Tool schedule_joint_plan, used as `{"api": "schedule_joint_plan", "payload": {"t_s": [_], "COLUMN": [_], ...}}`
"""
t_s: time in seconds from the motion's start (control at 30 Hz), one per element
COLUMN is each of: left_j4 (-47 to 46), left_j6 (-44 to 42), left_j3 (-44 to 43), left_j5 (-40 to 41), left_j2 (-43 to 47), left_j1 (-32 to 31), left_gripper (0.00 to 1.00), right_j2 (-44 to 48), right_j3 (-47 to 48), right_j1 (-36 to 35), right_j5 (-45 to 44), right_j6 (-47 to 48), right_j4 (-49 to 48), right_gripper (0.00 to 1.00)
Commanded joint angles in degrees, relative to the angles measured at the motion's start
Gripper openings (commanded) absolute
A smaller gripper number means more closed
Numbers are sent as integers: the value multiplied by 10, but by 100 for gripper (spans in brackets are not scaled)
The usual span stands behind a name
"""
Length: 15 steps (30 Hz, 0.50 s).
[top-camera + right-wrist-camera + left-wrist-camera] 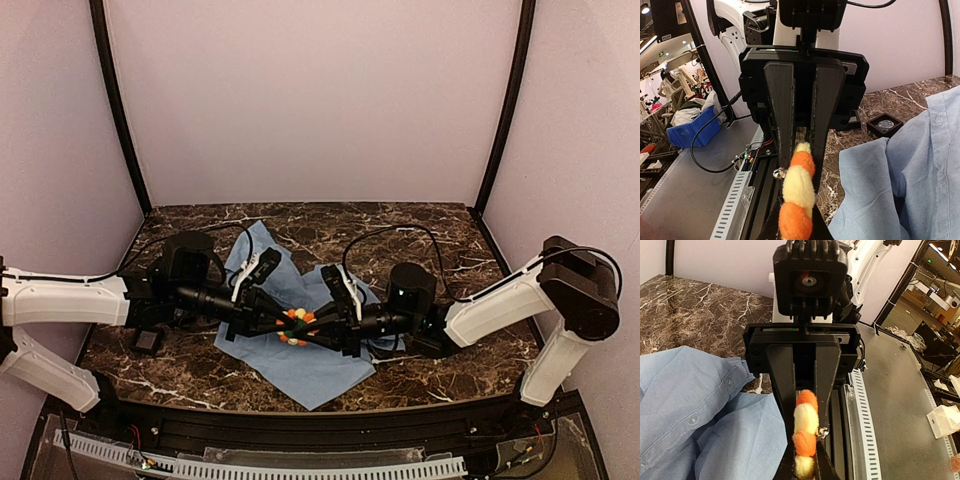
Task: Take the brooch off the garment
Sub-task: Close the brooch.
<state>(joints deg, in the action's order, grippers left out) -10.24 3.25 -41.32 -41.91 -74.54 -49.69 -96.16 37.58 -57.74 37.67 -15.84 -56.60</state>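
The brooch (297, 326), a small flower of orange and yellow petals, hangs edge-on between both grippers above the light blue garment (320, 370). My left gripper (285, 322) reaches in from the left and my right gripper (312, 328) from the right. They meet nose to nose, each shut on the brooch. In the left wrist view the brooch (805, 435) sits between my own fingertips low in the frame, and the right gripper's fingers (781, 385) clamp its upper part. Its metal pin (822, 431) sticks out sideways. The right wrist view shows the brooch (797, 195) the same way. No fabric shows on it.
The garment (690, 405) lies crumpled on the dark marble table (420, 230), its buttons showing. A small black square tray (883, 124) sits on the marble by the left arm and shows again, the same tray (148, 340). A black rail (300, 435) runs along the near edge.
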Motion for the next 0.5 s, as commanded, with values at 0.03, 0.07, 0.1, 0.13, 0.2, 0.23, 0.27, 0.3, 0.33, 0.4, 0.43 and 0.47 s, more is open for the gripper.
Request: {"api": "schedule_joint_plan", "payload": {"t_s": [0.03, 0.07, 0.1, 0.13, 0.2, 0.23, 0.27, 0.3, 0.33, 0.4, 0.43, 0.47], "left_j4": [-4, -4, -4, -4, -4, -4, -4, -4, -4, -5, -5, -6], "left_j6": [-6, -7, -7, -6, -6, -6, -5, -5, -5, -5, -5, -5], "left_j3": [-10, -10, -10, -11, -11, -12, -12, -12, -12, -12, -12, -12], "left_j5": [-49, -49, -50, -50, -52, -52, -52, -53, -54, -55, -55, -55], "left_j2": [-11, -12, -13, -13, -15, -16, -17, -18, -18, -19, -19, -19], "left_j1": [-13, -14, -13, -13, -13, -13, -13, -13, -13, -13, -13, -12], "left_gripper": [1, 1, 1, 1, 1, 1, 1, 1, 1, 1, 1, 1], "right_j2": [22, 25, 27, 29, 33, 34, 36, 38, 39, 42, 43, 44], "right_j3": [26, 26, 27, 28, 28, 28, 27, 27, 27, 27, 26, 26], "right_j1": [2, 1, 0, 0, -1, -2, -3, -3, -4, -4, -4, -4], "right_j5": [-64, -67, -71, -74, -80, -82, -82, -83, -84, -87, -88, -89], "right_j6": [41, 46, 50, 55, 62, 64, 67, 69, 71, 74, 75, 76], "right_j4": [61, 66, 71, 76, 81, 82, 82, 83, 85, 88, 89, 90], "right_gripper": [11, 11, 11, 12, 12, 13, 13, 14, 14, 15, 15, 16]}}
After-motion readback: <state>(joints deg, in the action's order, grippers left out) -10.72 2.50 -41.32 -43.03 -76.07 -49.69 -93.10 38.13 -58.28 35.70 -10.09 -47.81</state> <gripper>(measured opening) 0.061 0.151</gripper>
